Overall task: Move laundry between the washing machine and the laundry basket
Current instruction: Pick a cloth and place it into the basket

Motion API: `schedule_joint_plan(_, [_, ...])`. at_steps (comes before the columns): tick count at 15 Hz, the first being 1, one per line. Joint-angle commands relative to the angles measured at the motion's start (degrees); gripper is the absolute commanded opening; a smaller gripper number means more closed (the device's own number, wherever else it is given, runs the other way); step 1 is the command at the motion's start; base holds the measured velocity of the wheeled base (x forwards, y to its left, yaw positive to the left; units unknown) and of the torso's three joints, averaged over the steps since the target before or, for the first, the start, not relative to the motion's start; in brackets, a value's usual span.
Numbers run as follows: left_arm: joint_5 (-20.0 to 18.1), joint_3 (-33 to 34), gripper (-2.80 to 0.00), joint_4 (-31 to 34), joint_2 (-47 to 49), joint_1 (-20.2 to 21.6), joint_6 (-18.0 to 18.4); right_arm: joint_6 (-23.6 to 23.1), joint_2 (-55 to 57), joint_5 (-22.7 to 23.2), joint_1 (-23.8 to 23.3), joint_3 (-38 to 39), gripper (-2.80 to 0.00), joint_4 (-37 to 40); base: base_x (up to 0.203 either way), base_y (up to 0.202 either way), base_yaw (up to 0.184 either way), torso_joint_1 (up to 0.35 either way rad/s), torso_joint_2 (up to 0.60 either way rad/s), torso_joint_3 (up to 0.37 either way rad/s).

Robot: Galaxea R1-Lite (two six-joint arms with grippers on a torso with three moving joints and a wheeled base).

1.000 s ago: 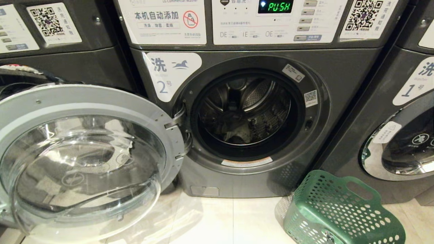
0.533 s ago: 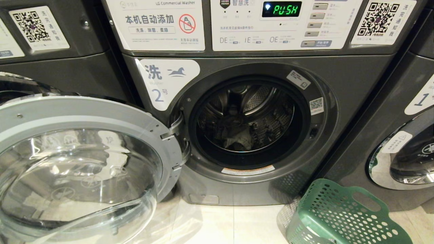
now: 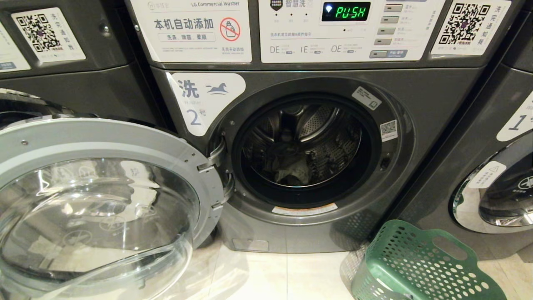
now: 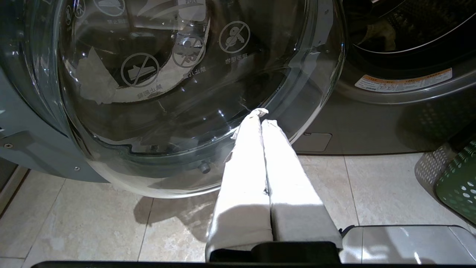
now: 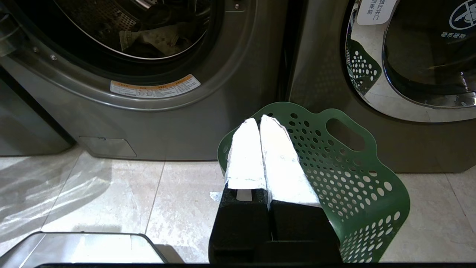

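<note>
The washing machine [image 3: 316, 137] marked 2 stands with its door [image 3: 95, 196] swung fully open toward the robot's left. The laundry [image 3: 291, 168], a dull grey-olive garment, lies crumpled on the bottom of the drum, well ahead of and above both grippers. The laundry basket [image 3: 416, 266] rests on the tiled floor [image 3: 287, 275] to the right of the opening and appears to hold nothing.

The left gripper [image 4: 262, 117] hangs low with its jaws pressed together, empty, its tips close to the lower rim of the open door glass. The right gripper [image 5: 258, 123] is likewise closed and empty, poised directly over the near rim of the basket, with the drum opening up and to its left.

Assessment of the laundry: soft, limp and light; it should bunch and drape rather than hold shape, and may trail over the drum lip when lifted. A raised fold on the top of the heap looks the soundest place to pinch, taking enough layers that the cloth does not slip. Either gripper must open before reaching in.
</note>
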Motion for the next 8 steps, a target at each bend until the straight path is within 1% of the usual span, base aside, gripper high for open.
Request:
schedule_joint_plan(1, [0.0,0.1,-2.80,0.0,0.0,0.0,0.0,0.0,0.0,0.0,0.0,0.0,-2.80,0.0,0.000,0.000,0.000,0.000,0.00,0.000])
schedule_joint_plan(8, [0.0,0.1,-2.80,0.0,-0.1,0.0,0.0,-0.1,0.0,0.0,0.0,0.0,-2.80,0.0,0.000,0.000,0.000,0.000,0.00,0.000])
